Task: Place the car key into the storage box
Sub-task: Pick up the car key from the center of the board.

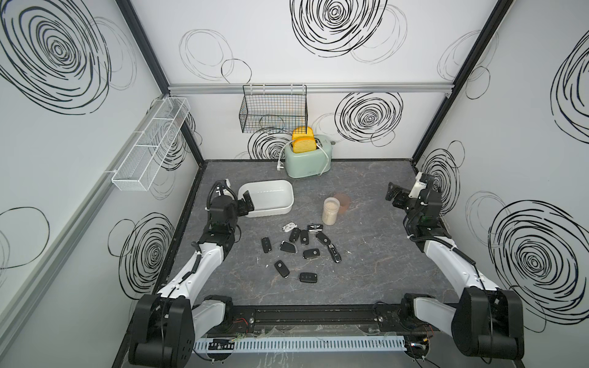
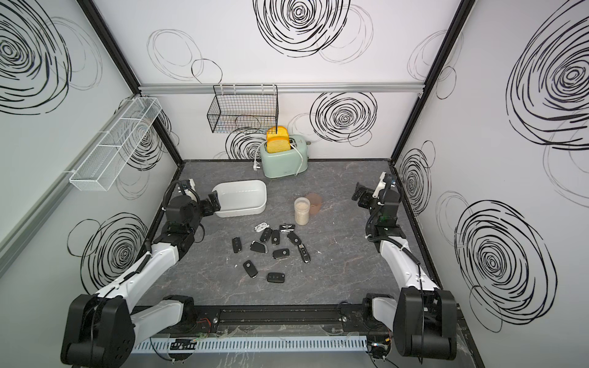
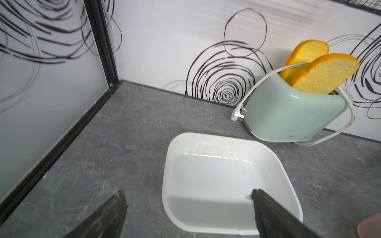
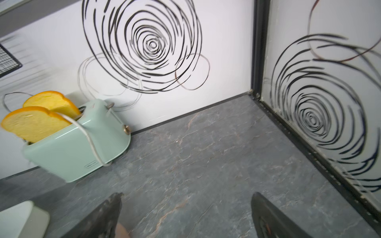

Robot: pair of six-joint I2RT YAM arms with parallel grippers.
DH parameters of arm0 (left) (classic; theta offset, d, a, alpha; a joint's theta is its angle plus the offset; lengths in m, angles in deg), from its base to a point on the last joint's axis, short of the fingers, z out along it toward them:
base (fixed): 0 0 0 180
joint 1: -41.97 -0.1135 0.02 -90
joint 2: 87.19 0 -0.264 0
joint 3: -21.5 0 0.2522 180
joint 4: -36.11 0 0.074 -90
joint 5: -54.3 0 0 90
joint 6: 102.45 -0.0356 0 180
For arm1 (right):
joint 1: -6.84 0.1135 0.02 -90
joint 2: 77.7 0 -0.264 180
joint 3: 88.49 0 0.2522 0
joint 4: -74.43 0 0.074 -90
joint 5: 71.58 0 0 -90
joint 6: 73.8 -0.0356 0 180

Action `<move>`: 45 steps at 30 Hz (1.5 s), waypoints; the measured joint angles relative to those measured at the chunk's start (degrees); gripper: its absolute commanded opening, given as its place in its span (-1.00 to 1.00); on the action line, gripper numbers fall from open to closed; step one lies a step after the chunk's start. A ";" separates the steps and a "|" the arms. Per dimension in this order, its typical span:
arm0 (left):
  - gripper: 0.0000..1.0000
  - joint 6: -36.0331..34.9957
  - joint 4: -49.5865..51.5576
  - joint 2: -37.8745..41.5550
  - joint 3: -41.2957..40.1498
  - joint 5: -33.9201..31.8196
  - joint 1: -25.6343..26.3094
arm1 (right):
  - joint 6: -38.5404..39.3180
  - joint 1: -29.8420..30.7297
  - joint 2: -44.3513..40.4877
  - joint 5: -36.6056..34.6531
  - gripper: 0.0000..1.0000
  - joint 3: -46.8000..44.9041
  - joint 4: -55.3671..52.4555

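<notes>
The car keys (image 1: 311, 253) lay scattered loose on the grey table (image 1: 366, 270) mid-scene, just near of the storage box (image 1: 274, 211), which sat left of centre toward the far side and held nothing, so by my reading the task had not begun: no key picked up, none delivered. The left gripper (image 1: 249, 201) hovered at the box's left end with its jaws wide apart and empty. The right gripper (image 1: 392, 195), likewise spread and empty, hung over bare table far right, well apart from the keys.

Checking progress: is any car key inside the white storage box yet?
No, the storage box is empty; only its bare white floor shows.
</notes>
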 measured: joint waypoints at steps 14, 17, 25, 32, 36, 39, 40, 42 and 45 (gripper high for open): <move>0.96 13.16 29.44 -3.65 9.29 5.42 18.34 | -0.07 21.24 3.21 7.06 0.98 17.92 -28.57; 0.96 16.37 32.50 -3.65 9.01 5.57 23.65 | 0.04 25.14 4.33 8.37 0.98 18.08 -32.70; 0.96 22.14 37.59 -8.39 6.99 5.68 25.86 | 1.46 35.08 5.07 11.54 0.98 15.91 -39.08; 0.90 24.20 39.45 -14.25 6.43 3.13 25.86 | 1.36 38.53 4.68 11.93 0.98 9.81 -40.06; 0.75 25.07 39.17 -16.39 6.43 1.29 25.55 | 0.98 39.04 3.87 11.78 0.98 8.87 -40.09; 0.65 25.59 38.34 -18.18 6.43 0.33 25.11 | 0.76 39.04 3.13 11.69 0.98 8.74 -39.85; 0.60 25.64 37.81 -18.93 6.43 0.04 25.00 | 0.70 39.04 2.95 11.69 0.98 8.63 -39.76; 0.49 25.68 37.13 -20.33 6.43 -0.37 24.87 | 0.59 39.06 2.89 11.74 0.98 8.41 -39.74; 0.39 25.81 35.93 -22.27 6.43 -0.70 24.52 | 0.52 39.08 2.89 11.78 0.98 8.17 -39.69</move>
